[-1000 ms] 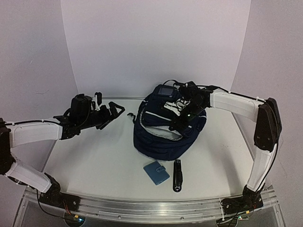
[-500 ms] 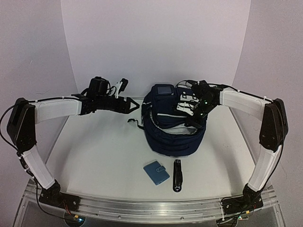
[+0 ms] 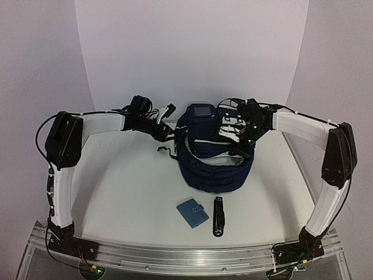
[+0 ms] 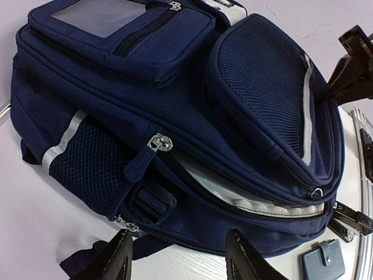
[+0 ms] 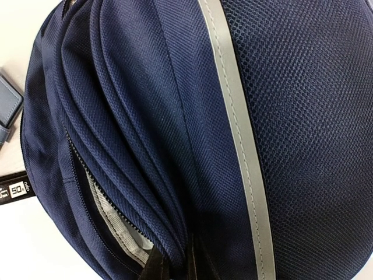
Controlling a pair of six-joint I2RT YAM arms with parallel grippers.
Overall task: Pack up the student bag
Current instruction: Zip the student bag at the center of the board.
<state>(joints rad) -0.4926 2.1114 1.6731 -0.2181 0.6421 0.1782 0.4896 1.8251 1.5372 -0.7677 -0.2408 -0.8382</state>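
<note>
The student bag (image 3: 213,163), dark navy with pale stripes, stands at the table's middle back, its main zipper partly open onto grey lining (image 4: 256,195). My left gripper (image 3: 168,133) is open at the bag's left side; in the left wrist view its fingers (image 4: 122,259) straddle the bag's lower edge near a buckle (image 4: 152,204) without touching it. My right gripper (image 3: 236,141) is on the bag's upper right. In the right wrist view it (image 5: 178,268) is shut on folds of the bag's fabric (image 5: 175,134).
A small light-blue snap wallet (image 3: 192,212) and a slim black object (image 3: 218,216) lie on the table in front of the bag. Both show in the left wrist view, the wallet (image 4: 322,262) and the black object (image 4: 349,219). White walls close the back and sides.
My left arm has swung right and forward until its open gripper reached the bag's left side. My right gripper pulled the bag to the right, turning it, and still holds it.
</note>
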